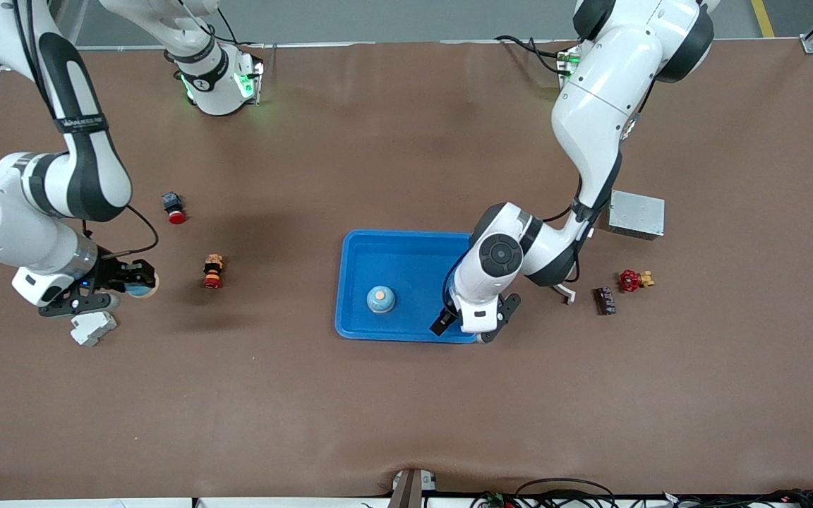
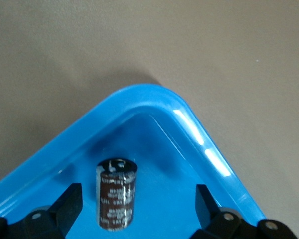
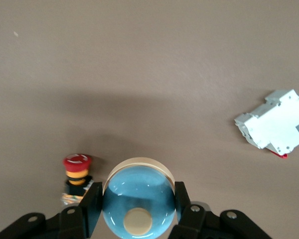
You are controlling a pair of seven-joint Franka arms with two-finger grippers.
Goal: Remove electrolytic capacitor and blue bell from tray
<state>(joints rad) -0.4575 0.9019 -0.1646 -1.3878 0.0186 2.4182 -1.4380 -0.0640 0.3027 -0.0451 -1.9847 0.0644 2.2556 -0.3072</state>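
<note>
The capacitor, a dark brown cylinder, lies on its side in a corner of the blue tray, the corner nearest the front camera toward the left arm's end of the table. The left gripper hangs over that corner with its fingers spread wide on either side of the capacitor, touching nothing, so the capacitor is released. A blue bell with a pale button on top already sits in the tray, beside the capacitor and toward the right arm's end.

A second bell, blue with a cream rim, is grasped by the right gripper, its fingers clenched against the bell's sides. That gripper hangs over bare table at the right arm's end, above a white breaker. Two red push buttons lie between it and the tray. Toward the left arm's end lie a metal box, a red valve and a small dark block.
</note>
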